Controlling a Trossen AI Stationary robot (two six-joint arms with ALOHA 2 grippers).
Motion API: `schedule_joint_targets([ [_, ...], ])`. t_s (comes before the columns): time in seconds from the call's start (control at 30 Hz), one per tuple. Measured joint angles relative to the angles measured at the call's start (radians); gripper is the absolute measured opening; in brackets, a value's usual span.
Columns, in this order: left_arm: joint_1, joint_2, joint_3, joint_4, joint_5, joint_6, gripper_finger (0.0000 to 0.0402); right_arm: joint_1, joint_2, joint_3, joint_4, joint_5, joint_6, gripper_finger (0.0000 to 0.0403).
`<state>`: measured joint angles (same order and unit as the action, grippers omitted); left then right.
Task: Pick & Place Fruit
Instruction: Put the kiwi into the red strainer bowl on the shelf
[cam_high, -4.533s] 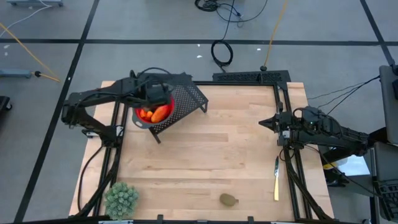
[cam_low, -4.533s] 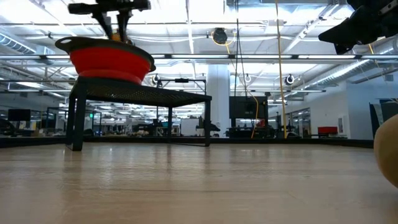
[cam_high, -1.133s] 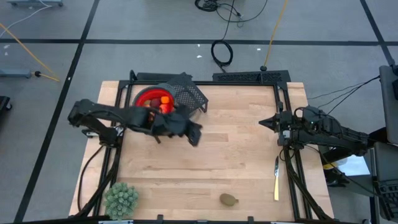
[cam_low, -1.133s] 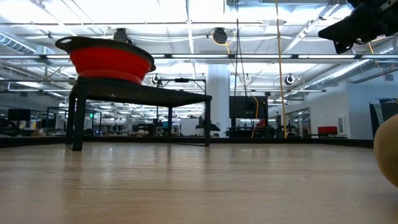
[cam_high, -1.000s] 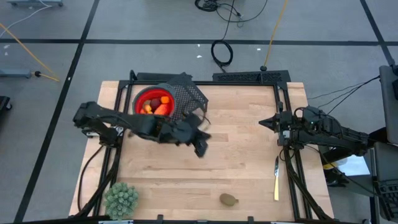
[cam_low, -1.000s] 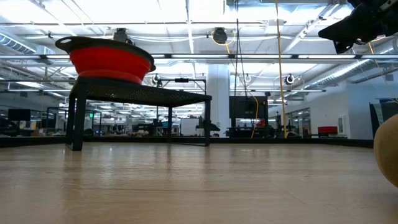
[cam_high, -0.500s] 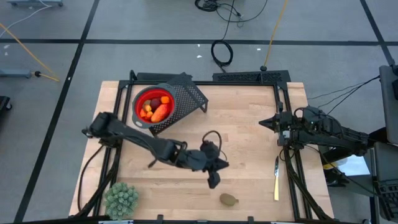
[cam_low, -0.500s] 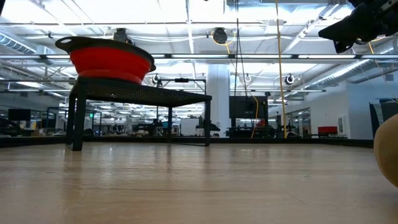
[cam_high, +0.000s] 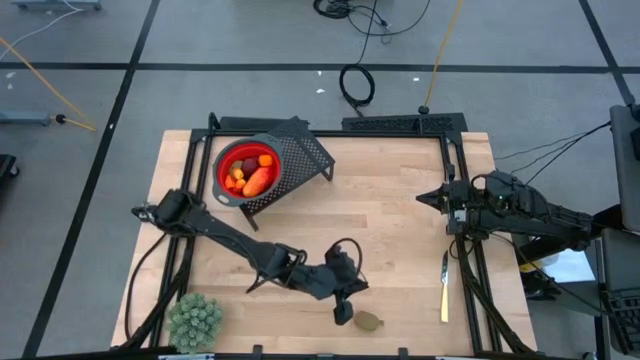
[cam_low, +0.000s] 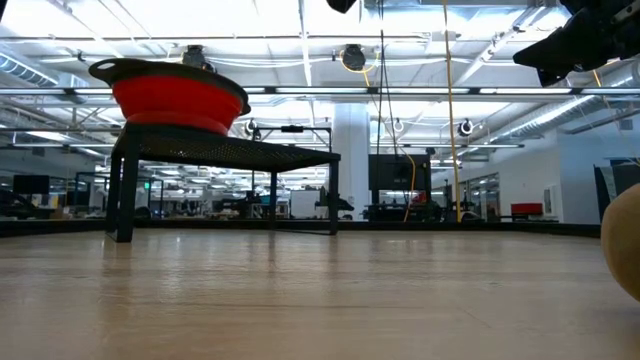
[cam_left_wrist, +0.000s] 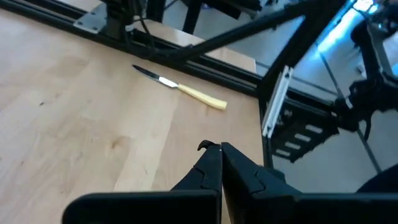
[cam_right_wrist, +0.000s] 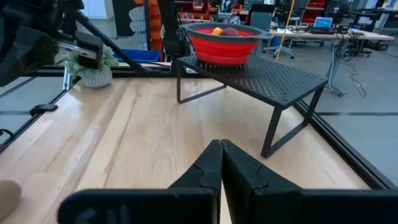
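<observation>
one brownish-green oval (cam_high: 369, 321) lies beside the pressed-together left claw (cam_high: 343, 314); one red bowl (cam_high: 247, 170) holds several fruit.

The wooden table (cam_high: 390, 240) carries a black mesh stand (cam_high: 300, 160), a spiky plant (cam_high: 195, 320), a knife (cam_high: 444, 288) and 1 brownish-green fruit (cam_high: 368, 321).

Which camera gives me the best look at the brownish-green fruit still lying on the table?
High view: the whole brownish-green fruit shows there, beside the shut left gripper. The low view cuts it off at the picture's edge; the right wrist view shows a blurred corner; the left wrist view misses it.
</observation>
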<state>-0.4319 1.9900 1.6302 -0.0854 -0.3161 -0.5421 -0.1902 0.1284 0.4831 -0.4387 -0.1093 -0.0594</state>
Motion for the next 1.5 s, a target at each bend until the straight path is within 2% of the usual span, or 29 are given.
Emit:
schedule_joint_targets([
  [0.23,-0.022,0.000,0.000,-0.042,0.003,0.097,0.0000,0.000,0.000,0.000,0.000,0.001,-0.015,0.0000],
  [0.5,-0.028,0.000,0.000,-0.123,0.082,0.113,0.0000,0.000,0.000,0.000,0.001,-0.001,0.002,0.0000],
  [0.63,-0.047,-0.007,0.000,-0.176,0.067,0.115,0.0000,0.003,0.004,0.000,0.046,-0.092,0.112,0.0000],
  [0.77,-0.067,-0.065,0.000,-0.225,-0.015,0.110,0.0000,0.019,0.044,0.000,0.139,-0.183,0.265,0.0000],
  [0.97,-0.095,-0.146,0.000,-0.301,-0.068,0.120,0.0000,0.096,0.171,0.000,0.267,-0.183,0.306,0.0000],
  [1.2,-0.107,-0.200,0.000,-0.392,-0.034,0.151,0.0000,0.247,0.362,0.000,0.467,-0.167,0.304,0.0000],
  [1.5,-0.046,-0.205,-0.028,-0.372,0.056,0.224,0.0000,0.471,0.522,0.002,0.591,0.022,0.301,0.0000],
])
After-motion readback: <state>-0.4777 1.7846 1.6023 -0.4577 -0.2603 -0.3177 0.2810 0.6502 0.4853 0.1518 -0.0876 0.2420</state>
